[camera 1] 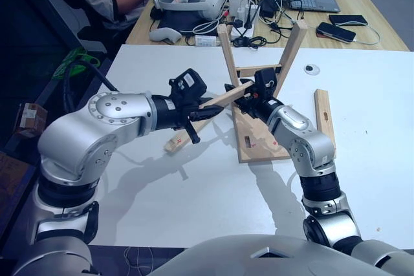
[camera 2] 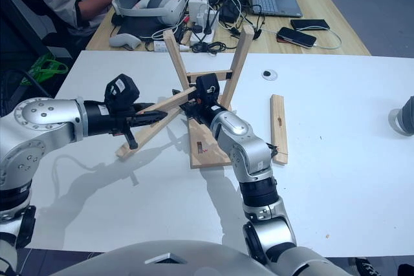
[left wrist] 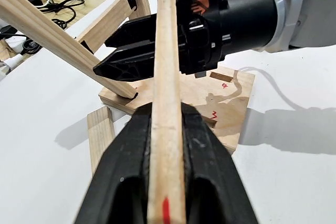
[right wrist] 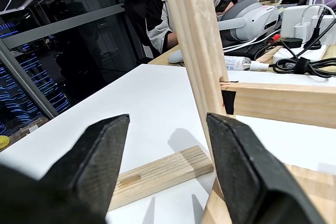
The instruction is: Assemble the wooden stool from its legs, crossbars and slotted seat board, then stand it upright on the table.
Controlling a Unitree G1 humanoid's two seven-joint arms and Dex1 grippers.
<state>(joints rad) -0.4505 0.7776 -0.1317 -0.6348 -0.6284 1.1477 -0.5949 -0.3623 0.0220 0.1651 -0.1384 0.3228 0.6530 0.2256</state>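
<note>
Two standing legs (camera 1: pixel 226 53): rising from the seat board and leaning apart toward their tops, with a crossbar (camera 1: pixel 257 69) joining them.
Seat board (camera 1: pixel 262 147): lying flat near the middle of the white table (camera 1: pixel 194 192).
Held stick (camera 1: pixel 226 97): hanging in the air over the table, its long axis running from the left gripper toward the standing legs and its far end tilting upward.
Left gripper (left wrist: pixel 167 114): pinching the held stick between its fingers.
Right gripper (right wrist: pixel 168 119): holding its fingers spread apart, just beside one standing leg, at the held stick's far end. Contact with the stick is impossible to tell.
Loose stick (camera 1: pixel 181 137): lying flat under the left gripper, slanting toward the seat board.
Slotted bar (camera 1: pixel 325 117): lying flat to the right of the seat board, pointing away from the robot.
</note>
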